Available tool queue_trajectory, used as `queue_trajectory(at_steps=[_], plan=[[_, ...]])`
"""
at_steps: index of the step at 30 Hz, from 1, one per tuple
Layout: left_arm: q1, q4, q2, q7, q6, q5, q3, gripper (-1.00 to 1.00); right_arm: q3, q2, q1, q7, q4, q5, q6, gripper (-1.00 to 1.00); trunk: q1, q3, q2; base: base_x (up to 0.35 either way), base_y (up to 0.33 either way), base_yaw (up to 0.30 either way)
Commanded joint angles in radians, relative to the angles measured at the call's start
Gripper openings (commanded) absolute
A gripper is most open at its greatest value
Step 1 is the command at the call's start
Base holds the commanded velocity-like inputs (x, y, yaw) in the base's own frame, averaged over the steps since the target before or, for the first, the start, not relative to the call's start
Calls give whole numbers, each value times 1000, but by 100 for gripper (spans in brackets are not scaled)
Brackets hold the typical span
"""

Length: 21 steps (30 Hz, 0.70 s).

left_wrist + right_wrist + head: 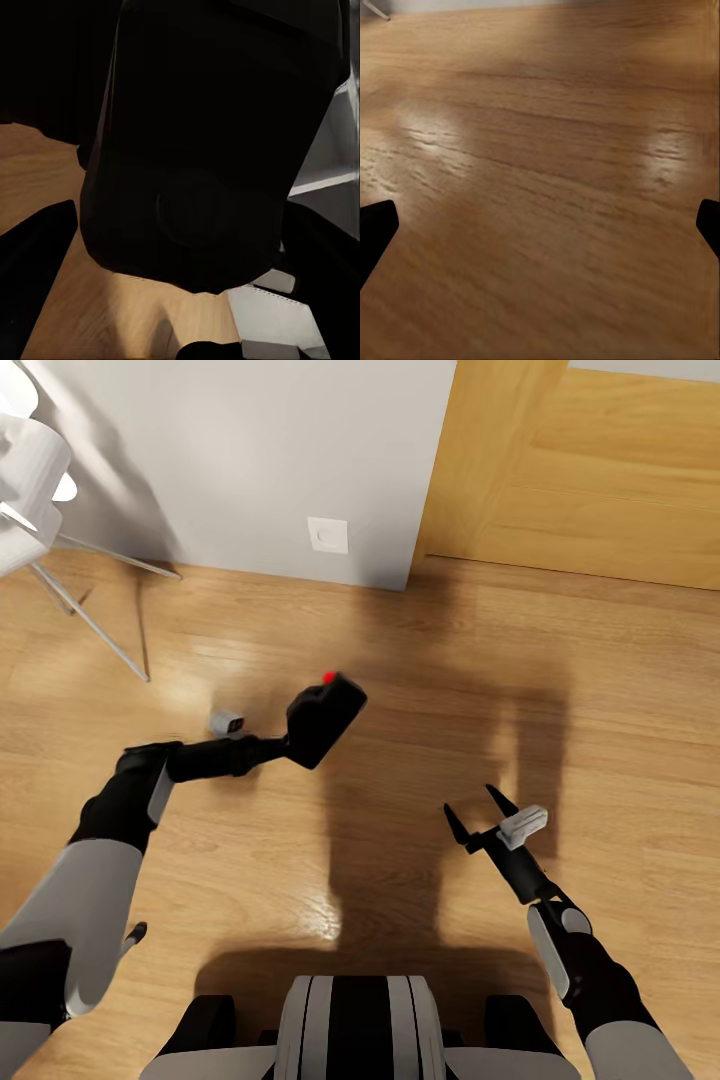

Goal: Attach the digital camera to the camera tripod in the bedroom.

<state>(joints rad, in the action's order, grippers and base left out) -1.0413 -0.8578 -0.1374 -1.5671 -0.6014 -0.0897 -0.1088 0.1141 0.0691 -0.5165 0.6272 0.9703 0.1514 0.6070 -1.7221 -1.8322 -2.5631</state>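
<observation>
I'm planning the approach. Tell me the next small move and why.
Probably turn the base to search for the camera tripod. The left gripper holds the digital camera above the wood floor, the right gripper hangs open, and ahead stands a wall.

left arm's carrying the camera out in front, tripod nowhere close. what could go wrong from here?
1. The digital camera hangs over bare wood floor in the left gripper; if the grip slips, it likely drops onto a hard surface.
2. In the left wrist view the camera body blocks most of the picture, so lining it up with a mount from that view could be hard.
3. The white lamp's thin legs stand near the left arm's side; a wide swing might clip them.
</observation>
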Motion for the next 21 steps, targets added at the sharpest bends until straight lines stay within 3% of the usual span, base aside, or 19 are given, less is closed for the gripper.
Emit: queue_trajectory(at_steps=[1,5,8,10,13,21], plan=[[0,12,-1,-4,-10,-7,-1,-100,15,0,0,10,0,14,0,100,0,0,0,0,0,0],[0,24,-10,-4,-11,-14,-5,-100,41,0,0,9,-1,33,1,100,0,0,0,0,0,0],[0,25,-32,-4,-15,-18,-17,-100,53,0,0,9,-1,52,1,100,2,11,1,0,0,0],[0,25,-33,-4,-15,-20,-17,-100,54,0,0,9,-1,52,1,100,2,19,1,0,0,0],[0,21,-11,-4,-16,-22,-12,-100,54,-1,0,9,-1,54,0,100,4,31,2,0,0,0],[0,20,4,-4,-19,-23,-10,-100,53,-4,0,2,-1,54,-2,100,7,61,4,0,0,0]])
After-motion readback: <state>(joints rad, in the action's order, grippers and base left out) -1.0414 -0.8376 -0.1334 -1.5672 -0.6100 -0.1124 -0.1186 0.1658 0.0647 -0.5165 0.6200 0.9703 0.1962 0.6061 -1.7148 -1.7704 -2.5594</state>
